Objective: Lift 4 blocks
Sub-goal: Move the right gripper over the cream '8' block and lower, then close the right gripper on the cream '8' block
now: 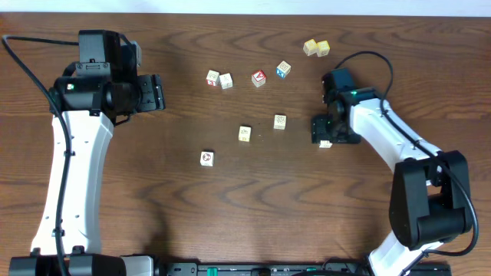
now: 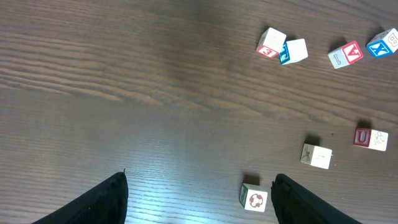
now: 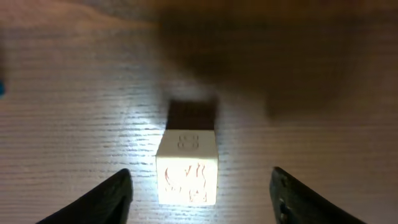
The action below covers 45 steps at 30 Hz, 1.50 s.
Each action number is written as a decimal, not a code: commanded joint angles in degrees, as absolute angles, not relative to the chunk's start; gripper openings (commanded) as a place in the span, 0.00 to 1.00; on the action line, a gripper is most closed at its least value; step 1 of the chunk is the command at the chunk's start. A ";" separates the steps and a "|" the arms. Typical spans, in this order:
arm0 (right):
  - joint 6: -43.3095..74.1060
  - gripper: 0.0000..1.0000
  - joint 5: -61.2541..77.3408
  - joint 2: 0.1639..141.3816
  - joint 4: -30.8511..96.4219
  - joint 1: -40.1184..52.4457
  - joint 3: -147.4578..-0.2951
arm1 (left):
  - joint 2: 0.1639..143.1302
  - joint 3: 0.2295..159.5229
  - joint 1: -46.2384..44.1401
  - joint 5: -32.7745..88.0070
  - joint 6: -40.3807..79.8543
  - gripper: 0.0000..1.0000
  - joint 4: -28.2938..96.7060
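Note:
Four cream-white blocks lie on the wooden table. One with a reddish-brown ring (image 1: 206, 158) (image 2: 254, 198) is at the front left, near my left gripper's right finger. Two pale-marked ones (image 1: 245, 133) (image 1: 280, 121) lie mid-table; both of them (image 2: 317, 155) show in the left wrist view. The fourth block (image 1: 326, 144) (image 3: 186, 169) sits between the fingers of my right gripper (image 1: 325, 132) (image 3: 200, 190), which stands open with a gap on each side. My left gripper (image 1: 157, 92) (image 2: 199, 202) is open and holds nothing, off to the far left.
A red-faced cube (image 1: 258, 77) and a blue-faced cube (image 1: 283, 70) lie at the back, with a pair of cubes (image 1: 219, 79) to their left. Two yellow cubes (image 1: 316, 47) sit near the far edge. The right arm's cable (image 1: 376, 61) loops behind its wrist.

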State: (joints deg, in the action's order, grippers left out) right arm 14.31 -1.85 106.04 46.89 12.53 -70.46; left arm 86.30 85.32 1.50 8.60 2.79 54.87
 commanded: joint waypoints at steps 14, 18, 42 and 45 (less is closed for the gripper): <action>11.79 0.58 3.29 106.26 39.03 11.18 -63.86 | 86.30 86.11 1.69 8.08 2.66 0.75 54.83; 11.79 0.51 3.29 106.26 37.89 11.18 -63.00 | 86.30 86.11 1.69 8.08 2.66 0.74 54.83; 13.89 0.28 -0.43 106.24 31.22 11.07 -64.66 | 86.30 86.11 1.69 8.08 2.66 0.74 54.83; 13.85 0.28 -2.02 106.24 30.98 10.85 -66.37 | 86.30 86.11 1.69 8.08 2.66 0.74 54.83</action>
